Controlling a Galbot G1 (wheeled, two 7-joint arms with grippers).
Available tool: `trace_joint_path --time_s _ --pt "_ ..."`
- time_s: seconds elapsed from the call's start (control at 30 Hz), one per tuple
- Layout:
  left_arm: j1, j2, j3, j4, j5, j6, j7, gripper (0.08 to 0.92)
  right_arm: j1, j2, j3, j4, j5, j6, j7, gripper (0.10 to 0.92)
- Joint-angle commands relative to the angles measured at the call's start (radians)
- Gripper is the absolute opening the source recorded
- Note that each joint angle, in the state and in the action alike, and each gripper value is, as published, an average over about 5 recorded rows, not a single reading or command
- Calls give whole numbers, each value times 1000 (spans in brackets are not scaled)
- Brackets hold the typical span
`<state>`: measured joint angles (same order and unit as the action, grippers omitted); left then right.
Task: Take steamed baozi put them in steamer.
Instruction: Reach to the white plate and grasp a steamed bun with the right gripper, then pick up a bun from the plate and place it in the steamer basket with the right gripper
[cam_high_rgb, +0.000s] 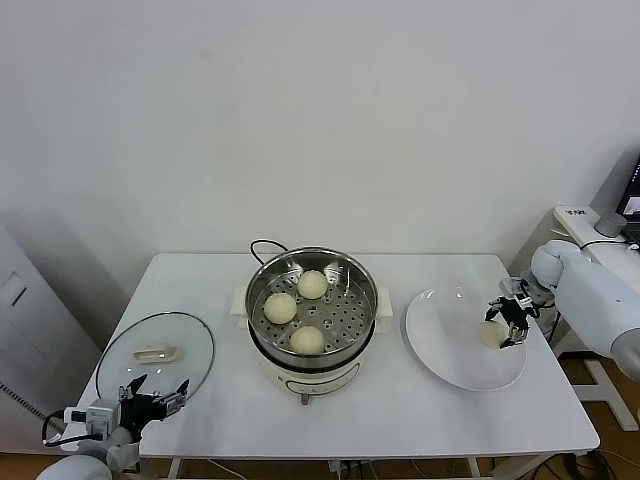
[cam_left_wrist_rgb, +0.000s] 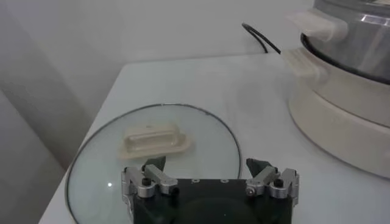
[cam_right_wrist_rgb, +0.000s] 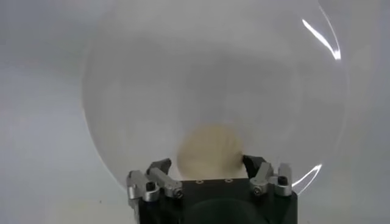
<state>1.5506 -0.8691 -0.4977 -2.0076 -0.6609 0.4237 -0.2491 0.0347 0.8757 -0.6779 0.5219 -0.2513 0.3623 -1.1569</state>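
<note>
The steamer (cam_high_rgb: 313, 300) stands at the table's middle, a steel pot on a white base. Three pale baozi lie on its perforated tray: one at the back (cam_high_rgb: 313, 284), one at the left (cam_high_rgb: 280, 308), one at the front (cam_high_rgb: 307, 340). A fourth baozi (cam_high_rgb: 492, 334) lies on the white plate (cam_high_rgb: 445, 350) to the right. My right gripper (cam_high_rgb: 508, 322) is open and straddles this baozi (cam_right_wrist_rgb: 210, 151), with a finger (cam_right_wrist_rgb: 161, 168) close on each side of it. My left gripper (cam_high_rgb: 155, 392) is open and empty at the near left.
The glass lid (cam_high_rgb: 155, 352) with its white handle (cam_left_wrist_rgb: 152, 141) lies flat at the table's left, just ahead of the left gripper (cam_left_wrist_rgb: 207, 173). A black cord (cam_high_rgb: 262, 246) runs behind the steamer. The steamer's base (cam_left_wrist_rgb: 341, 115) shows in the left wrist view.
</note>
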Motion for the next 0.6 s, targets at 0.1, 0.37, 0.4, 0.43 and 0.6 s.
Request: trace_joint_path --time_s 0.1,0.37,0.4,0.43,0.6 --pt "2 -3 2 -6 3 2 0 823 -16 27 88 -54 -32 -1 11 557" --pt "9 -7 -1 -10 5 3 -1 823 -2 12 30 -10 54 -28 -29 500" --pt "10 -8 -2 -11 7 4 -2 823 9 2 3 11 79 -37 -33 498" --pt "10 -9 -2 -12 8 5 -2 823 22 -8 -26 32 106 -47 -36 496" --pt "12 -16 -4 -18 16 9 -5 823 176 -107 -292 229 336 -152 -39 492"
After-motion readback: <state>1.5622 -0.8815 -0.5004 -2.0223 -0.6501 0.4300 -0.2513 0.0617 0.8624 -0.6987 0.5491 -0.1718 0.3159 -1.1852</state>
